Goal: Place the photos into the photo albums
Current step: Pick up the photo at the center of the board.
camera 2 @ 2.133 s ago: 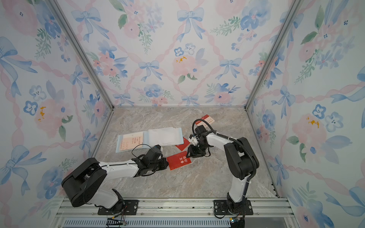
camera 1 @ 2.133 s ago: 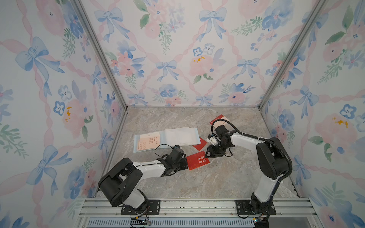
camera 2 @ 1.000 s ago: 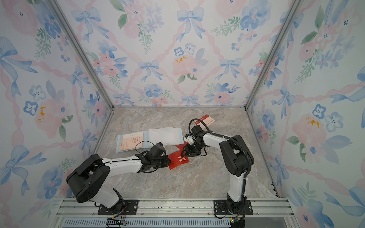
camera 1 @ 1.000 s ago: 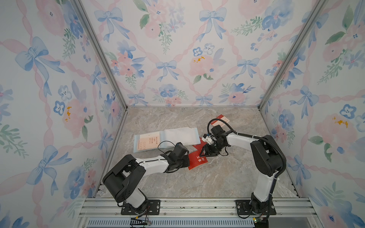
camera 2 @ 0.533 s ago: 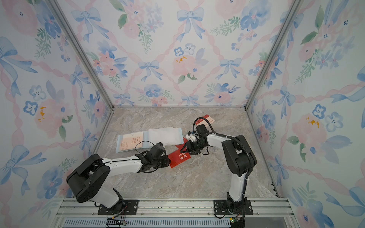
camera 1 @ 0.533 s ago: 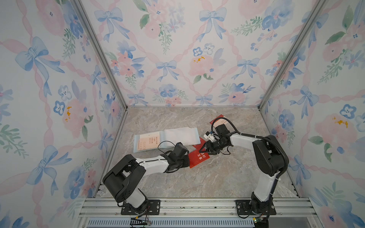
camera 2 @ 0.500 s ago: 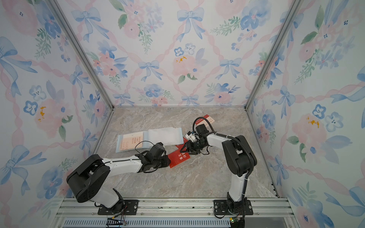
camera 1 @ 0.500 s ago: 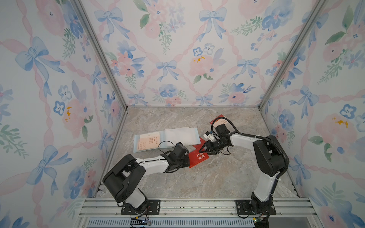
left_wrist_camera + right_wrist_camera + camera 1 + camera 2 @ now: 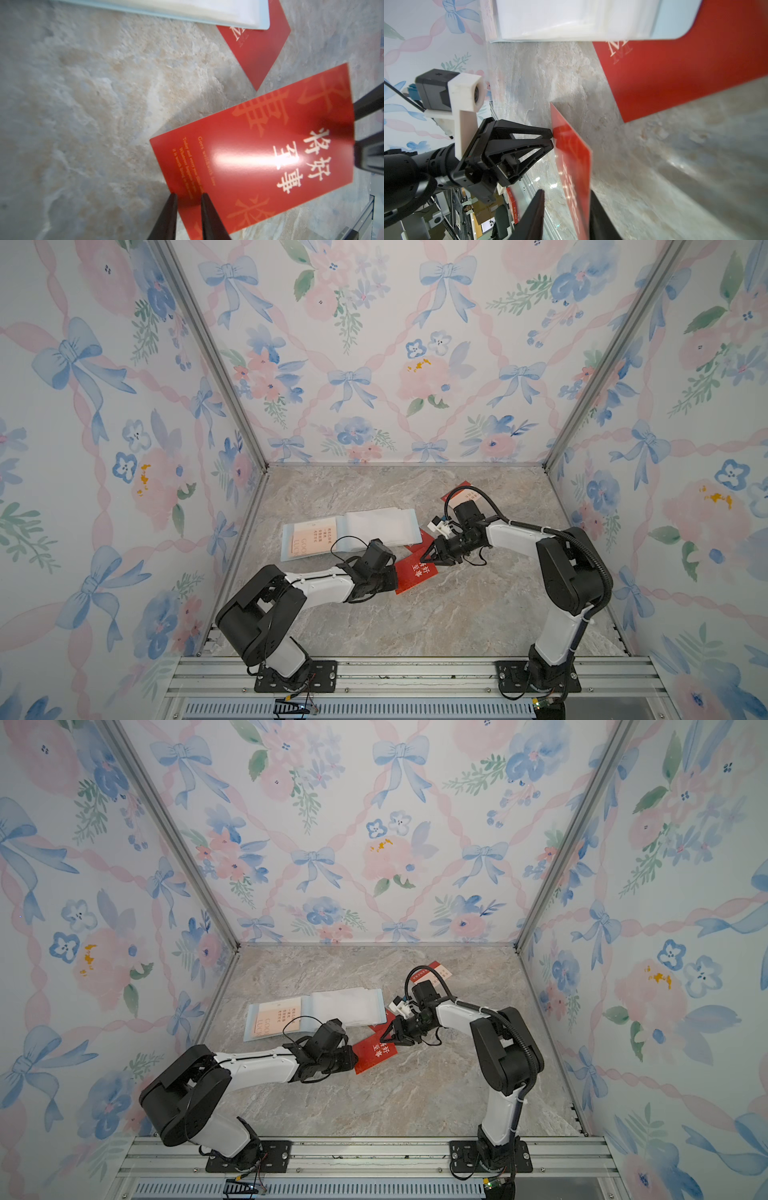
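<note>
The left gripper (image 9: 551, 138) pinches the left edge of a tilted red card (image 9: 417, 572). The right gripper (image 9: 423, 562) straddles its right end, grip unclear. The open photo album (image 9: 374, 526) lies just beyond, far-left.

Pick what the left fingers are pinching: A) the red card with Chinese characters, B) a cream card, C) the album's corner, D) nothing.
A: the right wrist view shows the left fingers closed on the edge of the red card with white Chinese characters.
</note>
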Motion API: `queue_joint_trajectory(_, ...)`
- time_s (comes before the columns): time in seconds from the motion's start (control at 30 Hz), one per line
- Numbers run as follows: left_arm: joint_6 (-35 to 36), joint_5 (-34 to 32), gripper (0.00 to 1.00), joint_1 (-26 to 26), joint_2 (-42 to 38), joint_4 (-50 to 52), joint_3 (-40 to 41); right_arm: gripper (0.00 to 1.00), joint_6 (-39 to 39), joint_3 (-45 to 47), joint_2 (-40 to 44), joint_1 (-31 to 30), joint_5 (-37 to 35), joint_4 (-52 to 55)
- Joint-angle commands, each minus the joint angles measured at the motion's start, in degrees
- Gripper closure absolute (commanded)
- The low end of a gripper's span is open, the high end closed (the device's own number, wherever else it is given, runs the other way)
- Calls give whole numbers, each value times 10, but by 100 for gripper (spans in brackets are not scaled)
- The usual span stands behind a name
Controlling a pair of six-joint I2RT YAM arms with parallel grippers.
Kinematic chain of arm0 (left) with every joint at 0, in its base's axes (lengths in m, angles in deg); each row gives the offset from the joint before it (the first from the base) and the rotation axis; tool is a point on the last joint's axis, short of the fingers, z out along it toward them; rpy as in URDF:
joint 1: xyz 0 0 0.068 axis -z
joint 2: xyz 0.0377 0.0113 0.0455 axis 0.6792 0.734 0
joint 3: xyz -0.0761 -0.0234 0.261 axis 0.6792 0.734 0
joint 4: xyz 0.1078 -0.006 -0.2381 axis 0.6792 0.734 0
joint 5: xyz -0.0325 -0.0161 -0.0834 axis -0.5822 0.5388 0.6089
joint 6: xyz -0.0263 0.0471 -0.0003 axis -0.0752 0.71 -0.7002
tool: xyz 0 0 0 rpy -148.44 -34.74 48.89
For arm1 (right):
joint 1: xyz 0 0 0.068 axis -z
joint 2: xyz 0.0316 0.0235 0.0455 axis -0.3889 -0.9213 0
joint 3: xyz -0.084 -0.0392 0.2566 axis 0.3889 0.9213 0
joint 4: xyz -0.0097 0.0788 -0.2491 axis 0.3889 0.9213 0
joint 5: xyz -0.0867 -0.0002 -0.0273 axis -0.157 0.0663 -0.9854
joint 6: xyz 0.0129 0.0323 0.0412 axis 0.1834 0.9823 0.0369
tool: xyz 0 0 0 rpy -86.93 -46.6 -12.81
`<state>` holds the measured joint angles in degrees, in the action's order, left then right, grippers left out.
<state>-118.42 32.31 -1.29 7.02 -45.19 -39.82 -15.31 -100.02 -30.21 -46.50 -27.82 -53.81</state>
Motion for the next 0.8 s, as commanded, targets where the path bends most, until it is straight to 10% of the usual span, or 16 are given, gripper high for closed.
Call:
queue_joint_trajectory(0.0, 14, -13, 76, -8, 1, 51, 14, 81, -8, -8, 7, 1, 2, 18)
queue_joint_trajectory(0.2, 18, -17, 75, -16, -16, 51, 9, 100, -8, -7, 10, 7, 0, 18)
queue_joint_trajectory(0.77, 52, 17, 72, -98, -107, 49, -21, 100, 39, -7, 62, 43, 54, -52)
